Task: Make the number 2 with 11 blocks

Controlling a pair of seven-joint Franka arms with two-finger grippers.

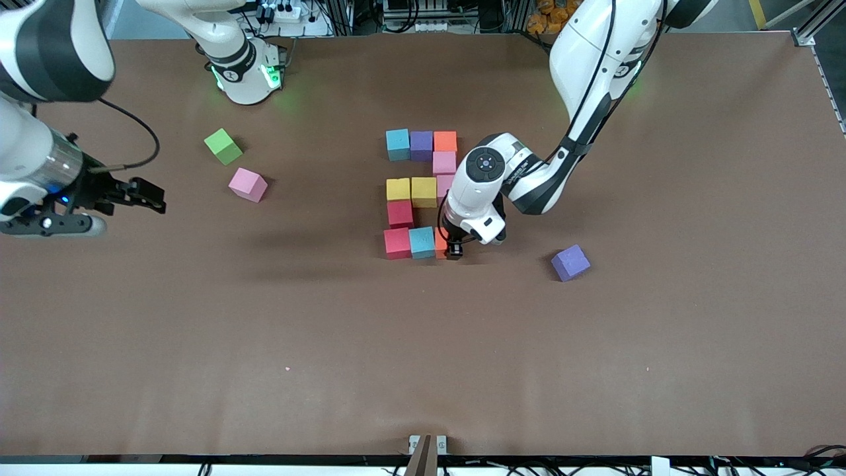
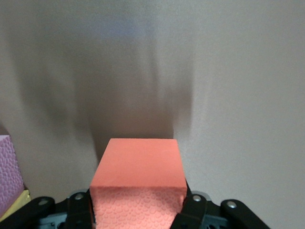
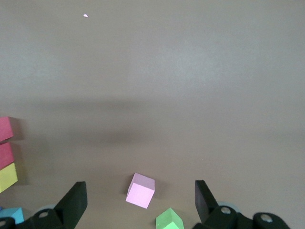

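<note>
The number 2 stands mid-table as touching blocks: light blue [image 1: 398,144], purple [image 1: 421,145] and orange [image 1: 445,141] in the row farthest from the front camera, then two pink [image 1: 444,162], two yellow [image 1: 423,192], one red [image 1: 400,214]. The nearest row is red [image 1: 396,242], light blue [image 1: 422,242] and an orange block [image 2: 138,167]. My left gripper [image 1: 453,250] is opening to let go of that orange block, its fingers [image 2: 195,207] still either side of it, and hides most of it in the front view. My right gripper [image 1: 155,198] waits open in the air at the right arm's end of the table.
A loose pink cube [image 1: 248,184] and a green cube [image 1: 223,146] lie on the table near the right gripper. The pink cube [image 3: 140,191] shows between its fingers in the right wrist view. A loose purple cube [image 1: 570,262] sits toward the left arm's end.
</note>
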